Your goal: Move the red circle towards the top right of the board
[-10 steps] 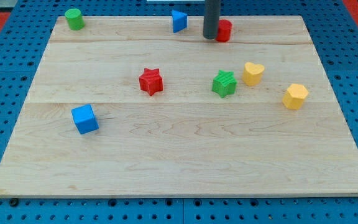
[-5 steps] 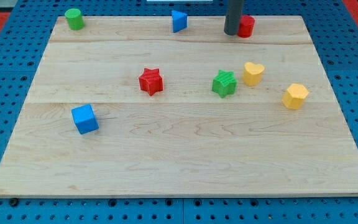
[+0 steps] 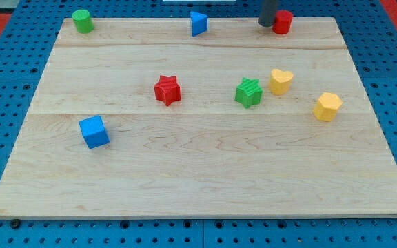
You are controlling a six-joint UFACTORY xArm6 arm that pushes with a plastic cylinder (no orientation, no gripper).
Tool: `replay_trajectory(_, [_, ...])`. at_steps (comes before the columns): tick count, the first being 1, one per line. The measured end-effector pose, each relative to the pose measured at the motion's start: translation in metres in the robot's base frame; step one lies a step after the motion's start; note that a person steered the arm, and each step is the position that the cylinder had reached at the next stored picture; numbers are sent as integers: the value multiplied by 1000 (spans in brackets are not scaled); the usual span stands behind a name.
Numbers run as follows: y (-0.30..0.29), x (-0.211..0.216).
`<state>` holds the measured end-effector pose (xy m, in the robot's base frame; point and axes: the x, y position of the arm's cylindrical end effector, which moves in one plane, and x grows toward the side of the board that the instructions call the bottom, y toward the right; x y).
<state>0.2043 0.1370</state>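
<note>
The red circle stands at the board's top edge, right of centre. My tip is right against the red circle's left side, touching it. The dark rod rises out of the view's top.
A blue block sits at the top edge left of my tip. A green circle is at the top left. A red star, green star, yellow heart, yellow block and blue cube lie lower on the wooden board.
My tip has slid right and slightly up along the top edge, pushing the red circle right with it. The other blocks have not moved.
</note>
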Motion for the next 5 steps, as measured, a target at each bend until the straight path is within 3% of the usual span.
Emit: replay_trajectory(5, [35, -2])
